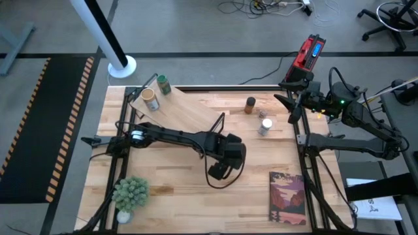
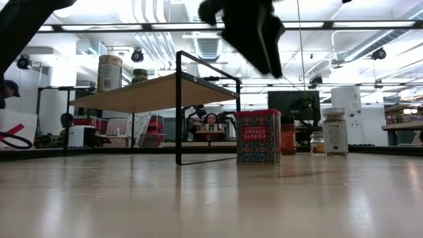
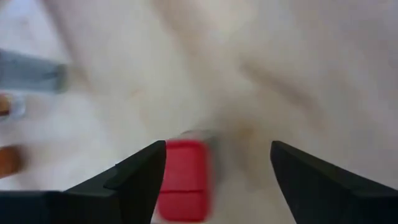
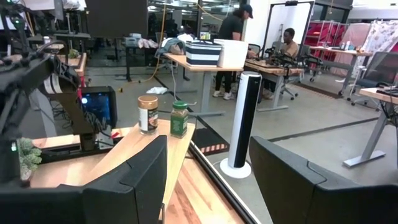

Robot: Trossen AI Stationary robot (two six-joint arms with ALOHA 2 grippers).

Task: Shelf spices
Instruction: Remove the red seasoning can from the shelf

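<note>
On the diagonally set pale wooden plank shelf (image 1: 189, 111), well to the left of and beyond the working claw, a tan-topped jar (image 1: 151, 99) and a green-lidded jar (image 1: 163, 84) already stand side by side at its far end. The left gripper (image 1: 219, 171) hangs above the table with fingers spread wide and empty; directly beneath it, nearer one finger than the other, stands the red boxy tin (image 3: 183, 180). To its right and farther back wait a dark-lidded brown jar (image 1: 250, 104) and a white-lidded jar (image 1: 264, 126). The right gripper (image 1: 292, 99) idles at the table's right edge, half open. Risk, as judged: an off-centre descent could tip or push the tin; a slack grasp could drop it.
</note>
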